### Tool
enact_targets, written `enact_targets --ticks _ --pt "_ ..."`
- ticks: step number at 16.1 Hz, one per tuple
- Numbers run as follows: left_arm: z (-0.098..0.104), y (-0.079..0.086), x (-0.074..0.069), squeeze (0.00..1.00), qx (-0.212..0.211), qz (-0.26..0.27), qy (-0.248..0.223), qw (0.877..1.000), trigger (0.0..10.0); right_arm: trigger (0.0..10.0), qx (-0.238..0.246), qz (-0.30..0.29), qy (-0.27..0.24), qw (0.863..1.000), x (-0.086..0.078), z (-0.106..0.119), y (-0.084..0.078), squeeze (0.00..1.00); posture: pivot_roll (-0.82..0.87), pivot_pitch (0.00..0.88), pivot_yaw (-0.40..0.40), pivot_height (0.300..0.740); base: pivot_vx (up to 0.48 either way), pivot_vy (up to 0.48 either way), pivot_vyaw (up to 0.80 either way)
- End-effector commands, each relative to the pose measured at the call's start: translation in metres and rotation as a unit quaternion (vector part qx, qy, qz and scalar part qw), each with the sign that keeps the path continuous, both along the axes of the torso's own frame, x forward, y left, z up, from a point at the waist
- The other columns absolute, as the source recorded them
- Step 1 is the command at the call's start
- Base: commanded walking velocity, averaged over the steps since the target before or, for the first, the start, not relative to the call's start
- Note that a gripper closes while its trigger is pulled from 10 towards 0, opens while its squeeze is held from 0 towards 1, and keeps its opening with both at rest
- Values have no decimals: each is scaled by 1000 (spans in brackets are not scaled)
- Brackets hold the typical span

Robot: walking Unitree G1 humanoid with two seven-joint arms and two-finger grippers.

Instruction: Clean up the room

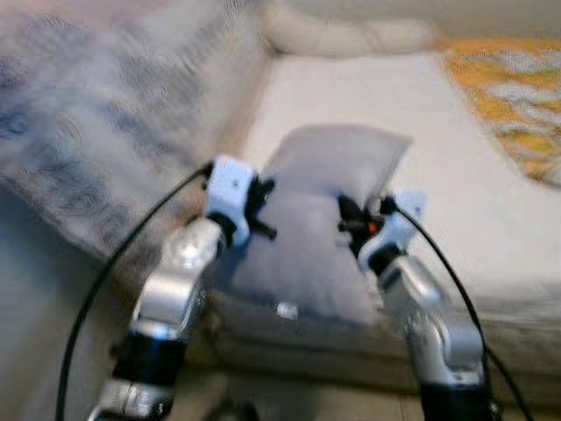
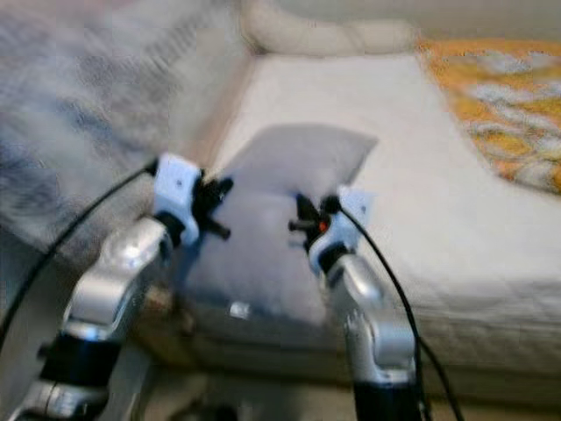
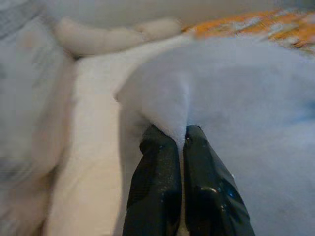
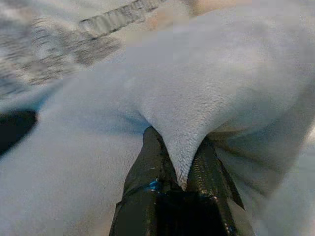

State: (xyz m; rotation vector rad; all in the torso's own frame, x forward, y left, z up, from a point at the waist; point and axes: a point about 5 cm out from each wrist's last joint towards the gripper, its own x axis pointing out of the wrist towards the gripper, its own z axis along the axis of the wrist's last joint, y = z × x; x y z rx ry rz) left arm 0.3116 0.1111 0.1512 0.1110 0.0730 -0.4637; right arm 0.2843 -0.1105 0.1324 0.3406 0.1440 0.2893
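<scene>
A grey pillow point(image 1: 308, 230) hangs in the air at the near end of a cream mattress point(image 1: 456, 202), held from both sides. My left gripper point(image 1: 260, 210) is at its left edge; in the left wrist view its fingers point(image 3: 158, 172) are shut on a pinch of the pillow's fabric point(image 3: 170, 110). My right gripper point(image 1: 349, 221) is at the pillow's right edge; in the right wrist view a fold of the grey pillow point(image 4: 182, 142) is pinched between its fingers point(image 4: 152, 162). The head views are blurred.
A grey patterned blanket point(image 1: 96, 123) is heaped on the left beside the mattress. A cream bolster point(image 1: 342, 35) lies along the far end. An orange patterned cover point(image 1: 513, 96) lies at the right. Pale floor point(image 1: 289, 395) shows in front of the mattress edge.
</scene>
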Motion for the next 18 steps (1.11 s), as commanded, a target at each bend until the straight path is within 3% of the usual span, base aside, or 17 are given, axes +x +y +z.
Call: enact_targets --ticks 1,13,18 --pt "14 13 6 0 4 30 -28 999 10000 10000 -4 -21 -12 1000 3 4 -7 0 -67 0 67 740 300 0 0" --pt "13 17 6 0 7 34 -27 999 10000 10000 -13 12 -4 1000 5 -1 -1 0 -55 0 59 740 318 0 0" --pt "14 18 6 0 15 28 -27 999 10000 10000 -22 23 -3 999 4 -4 4 0 -58 0 75 740 313 0 570"
